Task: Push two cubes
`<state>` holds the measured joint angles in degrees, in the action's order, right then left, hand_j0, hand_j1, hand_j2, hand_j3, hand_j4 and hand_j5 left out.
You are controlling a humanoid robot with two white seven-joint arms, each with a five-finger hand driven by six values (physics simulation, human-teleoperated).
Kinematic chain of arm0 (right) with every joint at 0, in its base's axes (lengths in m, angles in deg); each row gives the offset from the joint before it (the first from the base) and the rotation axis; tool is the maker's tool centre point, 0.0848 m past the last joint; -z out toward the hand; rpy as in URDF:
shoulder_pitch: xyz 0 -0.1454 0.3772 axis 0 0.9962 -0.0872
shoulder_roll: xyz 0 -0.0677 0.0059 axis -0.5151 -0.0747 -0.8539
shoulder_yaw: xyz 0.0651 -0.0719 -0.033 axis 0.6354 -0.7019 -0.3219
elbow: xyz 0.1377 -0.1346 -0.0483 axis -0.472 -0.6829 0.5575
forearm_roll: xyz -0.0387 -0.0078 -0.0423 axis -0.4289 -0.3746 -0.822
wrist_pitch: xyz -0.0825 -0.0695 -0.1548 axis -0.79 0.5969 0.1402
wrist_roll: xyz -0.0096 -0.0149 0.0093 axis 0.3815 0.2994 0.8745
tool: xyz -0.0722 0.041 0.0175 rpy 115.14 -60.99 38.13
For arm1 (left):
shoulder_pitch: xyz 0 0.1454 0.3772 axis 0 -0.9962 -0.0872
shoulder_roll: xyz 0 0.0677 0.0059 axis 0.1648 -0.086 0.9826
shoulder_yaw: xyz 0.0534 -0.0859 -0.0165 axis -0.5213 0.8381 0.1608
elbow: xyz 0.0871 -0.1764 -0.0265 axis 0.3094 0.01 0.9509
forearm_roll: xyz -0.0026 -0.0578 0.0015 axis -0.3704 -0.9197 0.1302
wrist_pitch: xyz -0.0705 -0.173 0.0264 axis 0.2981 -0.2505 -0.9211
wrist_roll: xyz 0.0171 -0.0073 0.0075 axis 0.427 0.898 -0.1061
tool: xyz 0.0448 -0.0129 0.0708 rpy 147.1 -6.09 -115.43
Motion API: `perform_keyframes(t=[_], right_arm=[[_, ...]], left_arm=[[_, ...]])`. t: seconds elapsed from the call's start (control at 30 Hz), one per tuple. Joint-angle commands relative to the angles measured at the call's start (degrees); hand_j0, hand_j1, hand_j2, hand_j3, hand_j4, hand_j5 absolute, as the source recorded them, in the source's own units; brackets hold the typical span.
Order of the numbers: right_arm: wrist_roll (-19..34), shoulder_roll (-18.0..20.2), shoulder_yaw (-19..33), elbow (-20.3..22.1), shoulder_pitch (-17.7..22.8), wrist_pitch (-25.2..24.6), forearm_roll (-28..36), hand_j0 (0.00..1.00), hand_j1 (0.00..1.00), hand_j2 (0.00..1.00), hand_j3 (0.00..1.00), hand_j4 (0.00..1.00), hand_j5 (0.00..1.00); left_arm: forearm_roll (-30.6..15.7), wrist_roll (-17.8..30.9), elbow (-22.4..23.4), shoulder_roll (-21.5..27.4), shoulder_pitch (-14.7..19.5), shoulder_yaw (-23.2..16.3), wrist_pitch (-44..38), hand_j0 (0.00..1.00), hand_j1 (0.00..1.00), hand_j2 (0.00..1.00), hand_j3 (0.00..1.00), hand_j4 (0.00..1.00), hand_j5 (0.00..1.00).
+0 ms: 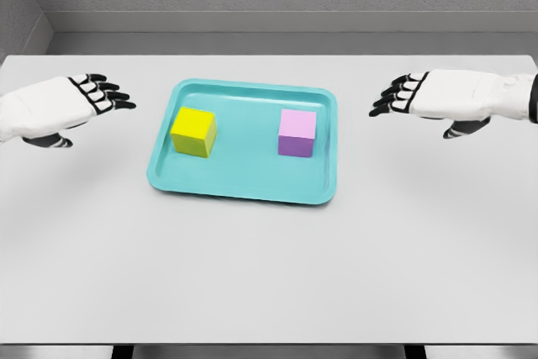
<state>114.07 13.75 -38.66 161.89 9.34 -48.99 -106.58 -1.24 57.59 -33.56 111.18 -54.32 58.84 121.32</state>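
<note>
Inside the tray (pixel 245 192), yellow cube (pixel 194 132) and purple cube (pixel 298 133) sit well apart

2 white arms reach in from opposite sides, both hands open and holding nothing.

The left robot hand (pixel 63 107) enters from the left edge, palm turned inward, its 4 black-tipped fingers (pixel 108 94) extended toward the middle and the thumb tucked below. The right robot hand (pixel 424 100) enters from the right edge at about the same height, mirrored, its fingers (pixel 391 98) stretched toward the middle and relaxed, thumb hanging underneath. The 2 hands are well apart.
</note>
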Motion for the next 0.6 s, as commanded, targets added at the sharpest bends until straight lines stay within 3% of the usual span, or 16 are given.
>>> perform_keyframes(t=[0.0,0.07,0.13,0.23,0.37,0.43,0.57], right_arm=[[2.6,-4.4,-3.4,-5.8,-0.2,-0.1,-0.5,0.99,0.99,0.99,0.99,0.99,0.99],[2.6,-5.1,-3.2,-6.3,-1.4,-0.1,-0.9,0.98,0.98,0.98,0.98,0.98,0.98],[2.6,-9.3,-3.3,-9.5,-1.4,-0.1,-2.4,0.83,0.83,0.83,0.83,0.83,0.83],[2.6,-9.5,-3.0,-9.7,-2.1,-0.1,-2.3,0.68,0.68,0.68,0.68,0.68,0.68],[2.6,-11.1,2.6,-9.9,0.0,-0.1,-1.7,0.63,0.63,0.63,0.63,0.63,0.63],[2.6,-11.9,6.2,-9.8,2.6,-0.1,-1.9,0.63,0.63,0.63,0.63,0.63,0.63],[2.6,-12.3,5.9,-7.9,2.5,-0.1,-8.2,0.63,0.63,0.63,0.63,0.63,0.63]], left_arm=[[2.2,1.0,0.5,-0.9,0.4,-4.4,-0.1,1.00,1.00,1.00,1.00,1.00,1.00],[2.9,1.7,1.0,-1.0,1.8,-5.2,-0.1,1.00,1.00,1.00,1.00,1.00,1.00],[3.7,1.9,1.1,-1.0,3.0,-5.6,-0.1,0.95,0.95,0.95,0.95,0.95,0.95],[6.5,2.8,4.0,-3.3,7.4,-9.5,-0.1,0.88,0.88,0.88,0.88,0.88,0.88],[6.7,3.2,5.6,-4.7,11.2,-13.2,-0.1,0.77,0.77,0.77,0.77,0.77,0.77],[6.7,4.3,5.9,-5.5,11.6,-13.2,-0.1,0.73,0.73,0.73,0.73,0.73,0.73],[6.5,4.4,5.7,-5.6,11.6,-13.2,-0.1,0.70,0.70,0.70,0.70,0.70,0.70]])
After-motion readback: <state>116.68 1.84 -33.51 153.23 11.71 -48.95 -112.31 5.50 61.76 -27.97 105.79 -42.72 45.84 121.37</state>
